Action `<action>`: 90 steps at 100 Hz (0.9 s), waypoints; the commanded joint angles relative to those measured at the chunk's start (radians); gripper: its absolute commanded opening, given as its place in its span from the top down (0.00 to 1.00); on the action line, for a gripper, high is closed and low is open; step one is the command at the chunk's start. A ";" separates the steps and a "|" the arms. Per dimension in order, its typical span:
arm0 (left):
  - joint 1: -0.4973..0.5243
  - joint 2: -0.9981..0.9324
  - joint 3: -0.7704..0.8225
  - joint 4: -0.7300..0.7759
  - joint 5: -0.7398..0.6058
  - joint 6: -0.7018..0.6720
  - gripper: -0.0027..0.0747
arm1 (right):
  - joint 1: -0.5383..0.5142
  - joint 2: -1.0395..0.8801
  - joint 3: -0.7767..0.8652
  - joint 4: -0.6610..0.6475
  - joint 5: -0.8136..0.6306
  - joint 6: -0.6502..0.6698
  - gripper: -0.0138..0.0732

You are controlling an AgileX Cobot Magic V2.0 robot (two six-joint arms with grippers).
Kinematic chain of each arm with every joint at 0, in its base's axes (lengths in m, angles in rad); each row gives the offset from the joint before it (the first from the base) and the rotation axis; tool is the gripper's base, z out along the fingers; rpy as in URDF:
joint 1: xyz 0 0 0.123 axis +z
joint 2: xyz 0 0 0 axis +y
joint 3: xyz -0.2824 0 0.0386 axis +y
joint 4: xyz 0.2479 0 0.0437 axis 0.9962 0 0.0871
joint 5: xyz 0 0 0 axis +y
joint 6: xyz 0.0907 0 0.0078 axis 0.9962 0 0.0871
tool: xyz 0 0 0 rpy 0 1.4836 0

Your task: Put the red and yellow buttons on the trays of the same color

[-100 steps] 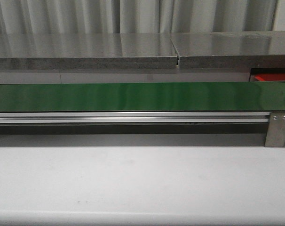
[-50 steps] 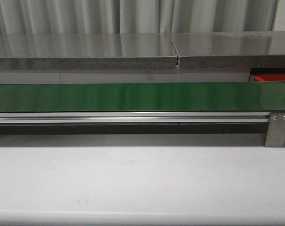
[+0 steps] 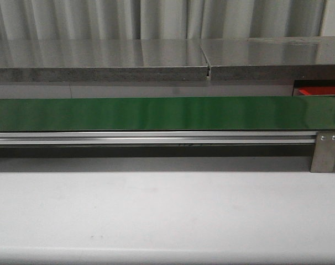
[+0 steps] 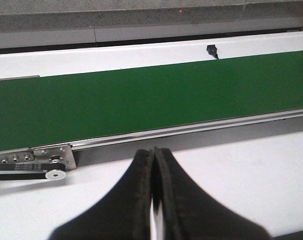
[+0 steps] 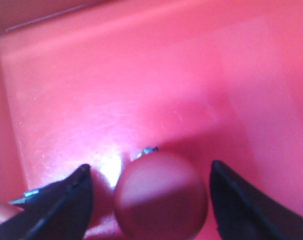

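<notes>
Front and left wrist views share the green conveyor belt [image 3: 167, 113]; right wrist view sits close inside the red tray [image 5: 141, 80].

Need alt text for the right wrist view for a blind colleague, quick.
A round red button lies on the floor of a red tray, between the spread fingers of the right gripper, which do not touch it. The picture is close and blurred.

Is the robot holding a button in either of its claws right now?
No. The right gripper is open over the red tray, with a red button lying loose between its fingers. The left gripper is shut on nothing.
</notes>
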 commanded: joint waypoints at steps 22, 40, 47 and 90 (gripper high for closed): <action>-0.007 0.002 -0.029 -0.024 -0.063 -0.011 0.99 | -0.006 -0.084 -0.036 0.007 -0.049 0.000 0.22; -0.007 0.002 -0.029 -0.024 -0.063 -0.011 0.99 | -0.006 -0.120 -0.036 0.007 -0.034 0.000 0.22; -0.007 0.002 -0.029 -0.024 -0.063 -0.011 0.99 | -0.006 -0.137 -0.035 0.003 -0.028 -0.001 0.22; -0.007 0.002 -0.029 -0.024 -0.063 -0.011 0.99 | 0.096 -0.280 -0.031 -0.059 0.116 -0.083 0.60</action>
